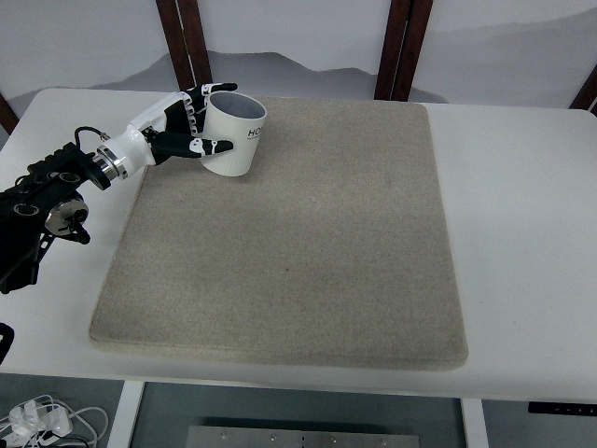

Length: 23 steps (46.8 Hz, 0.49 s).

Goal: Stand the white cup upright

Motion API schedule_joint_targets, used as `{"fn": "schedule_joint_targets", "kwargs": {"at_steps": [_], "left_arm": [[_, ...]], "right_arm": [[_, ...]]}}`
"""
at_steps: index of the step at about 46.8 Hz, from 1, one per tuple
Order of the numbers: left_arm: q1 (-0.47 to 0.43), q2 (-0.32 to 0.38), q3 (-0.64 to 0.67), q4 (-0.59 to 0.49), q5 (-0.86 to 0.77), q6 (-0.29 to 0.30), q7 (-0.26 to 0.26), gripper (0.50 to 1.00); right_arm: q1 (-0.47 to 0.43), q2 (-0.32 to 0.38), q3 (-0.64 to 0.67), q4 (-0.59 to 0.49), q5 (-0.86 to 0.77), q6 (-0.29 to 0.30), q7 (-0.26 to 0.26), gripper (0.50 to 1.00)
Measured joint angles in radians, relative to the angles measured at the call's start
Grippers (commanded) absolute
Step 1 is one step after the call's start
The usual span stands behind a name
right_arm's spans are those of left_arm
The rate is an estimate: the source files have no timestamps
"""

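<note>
In the upper left of the head view, the left hand [187,129] is wrapped around the white cup [233,133], fingers [210,146] curled on its side and gripping it. The cup sits near the far left corner of the grey mat [289,233], tilted a bit, its open mouth leaning toward the upper right. The black forearm [51,187] comes in low from the left edge over the white table [522,215], wrist angled up toward the cup.
</note>
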Motion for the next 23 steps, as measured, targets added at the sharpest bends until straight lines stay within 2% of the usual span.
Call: {"fn": "schedule_joint_targets", "kwargs": {"at_steps": [12, 23], "left_arm": [[0.0, -0.033, 0.119, -0.007, 0.022, 0.138, 0.0, 0.576], [0.0, -0.051, 0.136, -0.01, 0.019, 0.154, 0.0, 0.581]], "right_arm": [[0.0, 0.0, 0.0, 0.0, 0.0, 0.0, 0.0, 0.952], [0.0, 0.0, 0.0, 0.0, 0.0, 0.0, 0.0, 0.952]]}}
